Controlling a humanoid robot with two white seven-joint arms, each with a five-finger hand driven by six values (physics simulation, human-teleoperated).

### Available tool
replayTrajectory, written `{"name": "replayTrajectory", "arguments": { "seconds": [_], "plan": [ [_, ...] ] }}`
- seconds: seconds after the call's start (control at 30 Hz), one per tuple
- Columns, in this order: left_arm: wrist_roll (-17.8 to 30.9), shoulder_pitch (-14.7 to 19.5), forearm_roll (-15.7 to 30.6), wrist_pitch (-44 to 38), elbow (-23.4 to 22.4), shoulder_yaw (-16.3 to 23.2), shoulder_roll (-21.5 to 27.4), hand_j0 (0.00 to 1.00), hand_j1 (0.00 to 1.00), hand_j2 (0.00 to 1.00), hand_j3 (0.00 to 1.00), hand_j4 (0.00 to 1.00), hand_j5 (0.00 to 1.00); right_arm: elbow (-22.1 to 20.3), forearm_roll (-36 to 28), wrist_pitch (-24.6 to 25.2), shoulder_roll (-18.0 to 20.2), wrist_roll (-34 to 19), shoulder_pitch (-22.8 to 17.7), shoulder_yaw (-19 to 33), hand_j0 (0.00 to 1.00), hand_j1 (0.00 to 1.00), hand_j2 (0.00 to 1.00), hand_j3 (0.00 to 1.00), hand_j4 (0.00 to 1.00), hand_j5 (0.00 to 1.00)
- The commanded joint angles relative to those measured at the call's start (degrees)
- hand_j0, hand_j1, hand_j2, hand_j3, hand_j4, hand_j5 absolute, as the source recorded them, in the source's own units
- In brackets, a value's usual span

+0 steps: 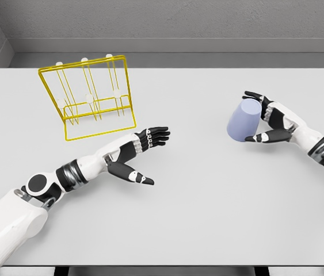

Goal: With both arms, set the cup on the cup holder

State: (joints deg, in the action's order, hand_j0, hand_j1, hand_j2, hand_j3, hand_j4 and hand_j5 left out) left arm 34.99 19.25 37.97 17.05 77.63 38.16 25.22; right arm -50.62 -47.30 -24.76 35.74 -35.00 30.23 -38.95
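A pale lavender cup (243, 121) is standing upside down on the white table at the right. My right hand (263, 117) is open around it, fingers over its far side and thumb by its near side. The yellow wire cup holder (91, 96) with white-tipped pegs stands at the back left of the table. My left hand (148, 154) hovers open over the table's middle left, just in front of and to the right of the holder, palm facing right, nothing in it.
The white table (208, 201) spans the whole view, with a grey wall behind its far edge. Nothing else lies on it apart from the cup and the holder.
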Motion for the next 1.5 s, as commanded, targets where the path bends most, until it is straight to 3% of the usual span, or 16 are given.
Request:
{"name": "replayTrajectory", "arguments": {
  "seconds": [0.0, 0.33, 0.57, 0.77, 0.83, 1.47],
  "plan": [
    [0.01, 0.00, 0.44, 0.00, 0.06, -0.02, 0.00, 1.00, 1.00, 1.00, 1.00, 1.00, 1.00, -0.09, -0.33, 0.15, -0.06, 0.00, 0.00, -0.07, 1.00, 1.00, 1.00, 1.00, 1.00, 1.00],
    [0.01, 0.00, 0.44, 0.17, 0.15, -0.02, 0.00, 1.00, 1.00, 1.00, 1.00, 1.00, 1.00, 0.09, -0.25, 0.15, -1.20, 0.00, -0.09, -0.33, 1.00, 1.00, 1.00, 1.00, 1.00, 1.00],
    [0.01, 0.00, 0.44, 0.17, 0.06, -0.02, 0.00, 1.00, 1.00, 1.00, 1.00, 1.00, 1.00, 0.35, -0.25, 0.41, -1.90, 0.00, 0.00, -0.42, 0.94, 0.94, 0.94, 0.94, 0.94, 0.94],
    [0.01, 0.00, 0.44, 0.17, 0.15, -0.02, 0.00, 1.00, 1.00, 1.00, 1.00, 1.00, 1.00, 0.53, -0.33, 0.50, -1.90, 0.00, 0.00, -0.24, 0.69, 0.69, 0.69, 0.69, 0.69, 0.69],
    [0.01, 0.00, 0.44, 0.17, 0.15, -0.02, 0.00, 1.00, 1.00, 1.00, 1.00, 1.00, 1.00, 0.61, -0.33, 0.50, -1.90, 0.00, 0.00, -0.24, 0.66, 0.66, 0.66, 0.66, 0.66, 0.66],
    [0.01, 0.18, 0.35, 0.17, -0.03, -0.02, 0.27, 1.00, 1.00, 1.00, 1.00, 1.00, 1.00, -2.37, -0.33, -0.11, -1.20, 0.00, 1.85, 0.19, 0.64, 0.64, 0.64, 0.64, 0.64, 0.64]
  ]
}}
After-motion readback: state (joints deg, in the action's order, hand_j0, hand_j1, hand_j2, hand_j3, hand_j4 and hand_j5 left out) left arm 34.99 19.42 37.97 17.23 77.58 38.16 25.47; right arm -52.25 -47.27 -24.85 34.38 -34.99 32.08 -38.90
